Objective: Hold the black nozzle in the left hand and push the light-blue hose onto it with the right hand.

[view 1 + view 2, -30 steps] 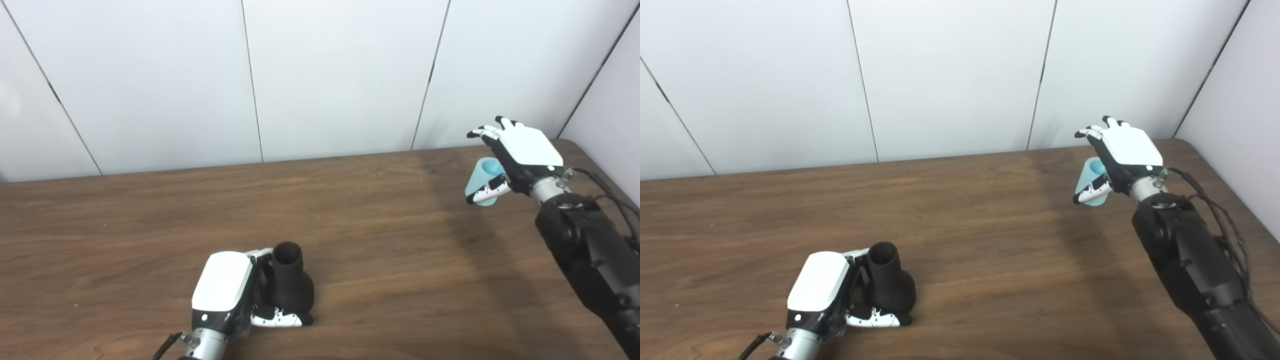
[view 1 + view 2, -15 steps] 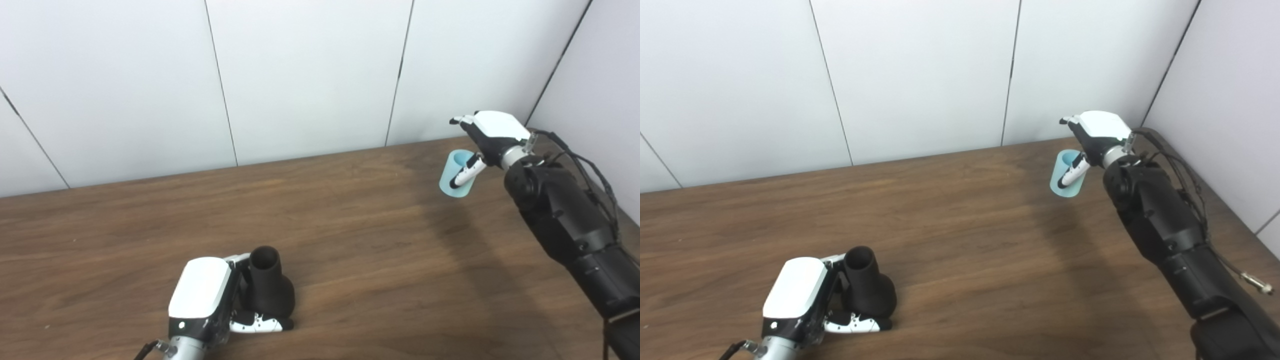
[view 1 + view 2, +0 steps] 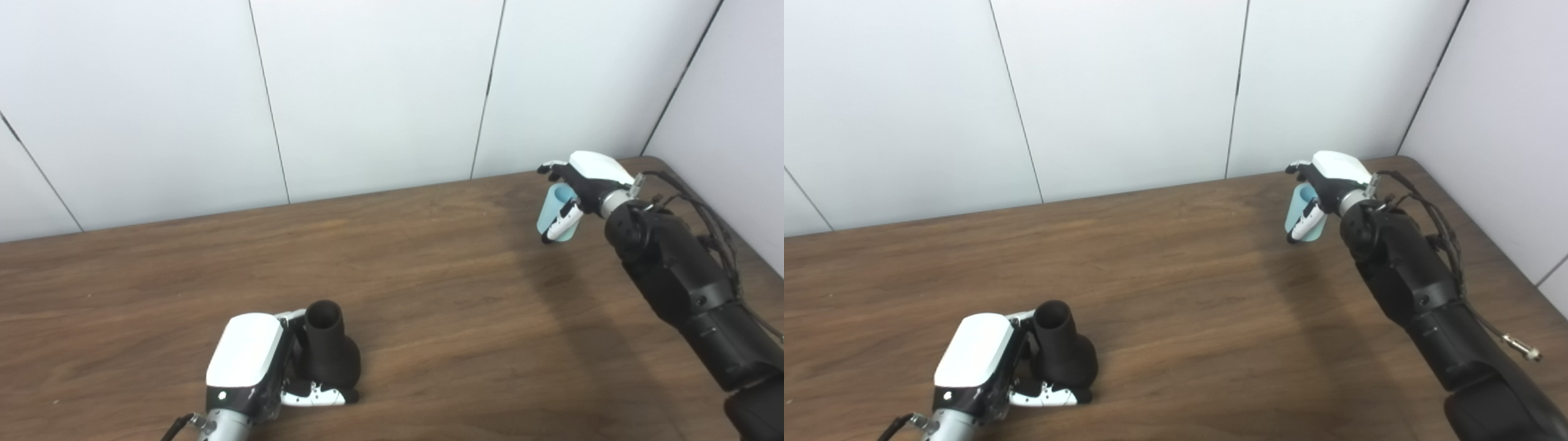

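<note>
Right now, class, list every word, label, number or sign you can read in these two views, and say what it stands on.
None can be read. The black nozzle, the light-blue hose, the left hand, the right hand, the table and the wall panels show no print.

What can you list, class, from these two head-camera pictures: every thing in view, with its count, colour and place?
Nozzle: one, black, standing open end up on the table's near left part, in the left hand's grip.
Hose piece: one, light blue, short open tube, at the far right, in the right hand's grip.
Table: one, brown wood grain, fills the lower picture.
Wall panels: white, behind and to the right of the table.
Left hand: one, white and black, closed around the nozzle.
Right hand: one, white and black, closed on the hose piece; black arm with cables.
</note>
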You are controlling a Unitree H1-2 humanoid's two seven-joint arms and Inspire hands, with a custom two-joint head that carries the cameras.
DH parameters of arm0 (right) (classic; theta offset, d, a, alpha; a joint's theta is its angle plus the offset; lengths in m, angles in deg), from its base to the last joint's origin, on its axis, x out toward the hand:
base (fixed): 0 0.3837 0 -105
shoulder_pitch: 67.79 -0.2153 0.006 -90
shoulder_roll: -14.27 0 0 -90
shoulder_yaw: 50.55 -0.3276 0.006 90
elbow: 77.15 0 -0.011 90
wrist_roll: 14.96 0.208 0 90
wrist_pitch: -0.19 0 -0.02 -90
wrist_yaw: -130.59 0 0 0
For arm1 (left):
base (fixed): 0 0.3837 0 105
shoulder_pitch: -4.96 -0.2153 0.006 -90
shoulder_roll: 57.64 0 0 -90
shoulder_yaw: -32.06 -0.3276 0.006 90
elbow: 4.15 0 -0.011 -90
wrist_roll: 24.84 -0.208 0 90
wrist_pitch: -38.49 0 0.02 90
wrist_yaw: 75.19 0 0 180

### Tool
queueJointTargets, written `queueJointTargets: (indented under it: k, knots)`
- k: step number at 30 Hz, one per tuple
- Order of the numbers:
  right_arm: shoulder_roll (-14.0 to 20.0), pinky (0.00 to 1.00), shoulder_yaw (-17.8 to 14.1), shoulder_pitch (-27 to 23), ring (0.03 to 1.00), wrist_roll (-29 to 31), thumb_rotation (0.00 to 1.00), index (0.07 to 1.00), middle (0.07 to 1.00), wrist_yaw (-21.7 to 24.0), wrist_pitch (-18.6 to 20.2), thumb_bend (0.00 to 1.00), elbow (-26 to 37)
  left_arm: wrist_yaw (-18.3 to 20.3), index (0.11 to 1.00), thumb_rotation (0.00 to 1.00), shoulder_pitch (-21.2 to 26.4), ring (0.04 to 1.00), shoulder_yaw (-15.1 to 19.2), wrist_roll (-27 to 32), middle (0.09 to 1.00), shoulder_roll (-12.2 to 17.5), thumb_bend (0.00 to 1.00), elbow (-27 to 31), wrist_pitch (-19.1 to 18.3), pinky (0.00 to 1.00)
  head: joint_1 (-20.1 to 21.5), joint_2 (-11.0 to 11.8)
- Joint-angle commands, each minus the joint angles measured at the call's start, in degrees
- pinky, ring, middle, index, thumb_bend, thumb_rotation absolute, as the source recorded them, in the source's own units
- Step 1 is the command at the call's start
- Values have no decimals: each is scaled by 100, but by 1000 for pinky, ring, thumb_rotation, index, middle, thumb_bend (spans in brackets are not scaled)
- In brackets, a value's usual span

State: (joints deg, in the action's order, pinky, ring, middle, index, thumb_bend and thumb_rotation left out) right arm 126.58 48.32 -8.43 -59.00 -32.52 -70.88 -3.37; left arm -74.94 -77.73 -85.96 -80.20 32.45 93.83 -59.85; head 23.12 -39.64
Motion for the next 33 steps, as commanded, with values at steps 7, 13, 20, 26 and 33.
queueJointTargets:
  k: [7, 13, 20, 26, 33]
  knots:
    - [251, 603, 46, -204, 709, -23, 85, 800, 775, -36, 50, 915, 72, 676, 468, 0, -290, 463, -106, 78, 498, 56, 477, -233, -151, 336, 1, -17]
    - [263, 610, 31, -238, 675, 103, 72, 708, 739, -215, -220, 894, -143, 679, 473, 0, -287, 454, -96, 66, 491, 41, 477, -246, -145, 334, 15, -45]
    - [212, 541, 50, -305, 467, 42, 10, 482, 532, -534, -234, 529, -185, 720, 469, 0, -274, 461, -87, 79, 501, -9, 477, -244, -170, 341, -20, -70]
    - [167, 361, 85, -295, 440, -66, 0, 474, 544, -781, -182, 499, -168, 767, 475, 0, -297, 456, -48, 116, 494, -44, 477, -213, -151, 337, -23, -77]
    - [194, 353, 80, -265, 416, -88, 0, 483, 521, -967, -195, 500, -74, 765, 475, 0, -302, 456, -28, 115, 498, -61, 477, -213, -130, 336, -32, -88]
